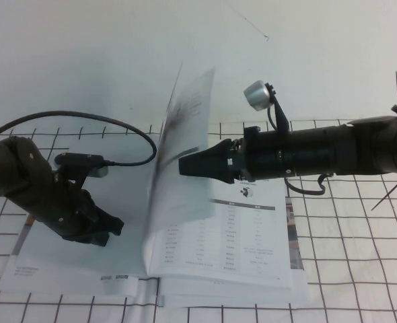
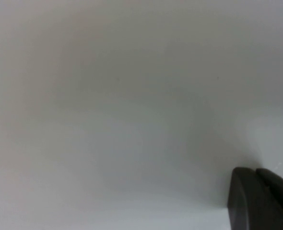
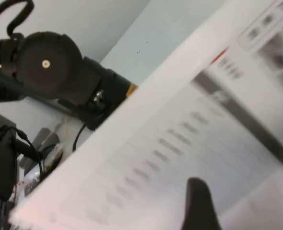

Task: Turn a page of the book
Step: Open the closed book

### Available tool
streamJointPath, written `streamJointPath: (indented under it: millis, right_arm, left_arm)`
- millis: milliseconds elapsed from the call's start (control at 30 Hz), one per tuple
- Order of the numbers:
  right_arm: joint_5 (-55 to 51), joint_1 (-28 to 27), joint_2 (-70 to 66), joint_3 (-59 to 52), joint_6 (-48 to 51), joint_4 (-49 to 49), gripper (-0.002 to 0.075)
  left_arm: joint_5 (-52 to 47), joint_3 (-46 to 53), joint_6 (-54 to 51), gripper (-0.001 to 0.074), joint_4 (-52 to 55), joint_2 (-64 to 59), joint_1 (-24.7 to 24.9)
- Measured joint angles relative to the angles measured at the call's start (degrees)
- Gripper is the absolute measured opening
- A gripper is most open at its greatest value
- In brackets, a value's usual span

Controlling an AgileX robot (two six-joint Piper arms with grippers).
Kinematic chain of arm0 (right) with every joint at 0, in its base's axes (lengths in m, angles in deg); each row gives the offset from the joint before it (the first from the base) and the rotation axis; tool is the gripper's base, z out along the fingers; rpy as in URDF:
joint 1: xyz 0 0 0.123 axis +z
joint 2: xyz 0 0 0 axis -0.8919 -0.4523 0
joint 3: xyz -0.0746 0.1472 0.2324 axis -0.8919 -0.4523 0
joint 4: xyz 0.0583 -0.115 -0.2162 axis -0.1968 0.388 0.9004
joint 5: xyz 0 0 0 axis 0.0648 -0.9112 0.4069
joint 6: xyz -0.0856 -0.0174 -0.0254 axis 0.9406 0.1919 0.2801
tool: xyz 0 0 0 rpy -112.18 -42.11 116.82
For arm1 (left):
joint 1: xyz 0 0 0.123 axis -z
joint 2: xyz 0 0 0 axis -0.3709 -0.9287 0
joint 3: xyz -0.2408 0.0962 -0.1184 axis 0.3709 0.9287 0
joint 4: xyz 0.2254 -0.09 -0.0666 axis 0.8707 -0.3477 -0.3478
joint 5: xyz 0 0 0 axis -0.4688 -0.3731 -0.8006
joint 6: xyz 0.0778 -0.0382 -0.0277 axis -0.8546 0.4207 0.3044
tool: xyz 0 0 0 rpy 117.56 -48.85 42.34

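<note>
Only the right wrist view shows the page's (image 3: 189, 139) rows of print close up. From above, the page (image 1: 182, 155) stands nearly upright over the open book (image 1: 252, 249). The right gripper (image 1: 185, 165), reaching level across, touches it with fingers together. The left gripper (image 1: 107, 229) rests low on the book's left side; its opening I cannot tell.
</note>
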Motion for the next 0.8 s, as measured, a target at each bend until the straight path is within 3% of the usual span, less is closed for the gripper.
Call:
streamJointPath:
  millis: [433, 800]
  right_arm:
    - [2.6, 2.2, 0.0, 1.0, -0.4, 0.6, 0.0417]
    - [2.4, 2.2, 0.0, 1.0, -0.4, 0.6, 0.0411]
  left_arm:
    - [-1.3, 0.6, 0.0, -0.0002, -0.7, 1.3, 0.1]
    - [-3.6, 1.5, 0.0, -0.0002, -0.8, 13.9, 0.6]
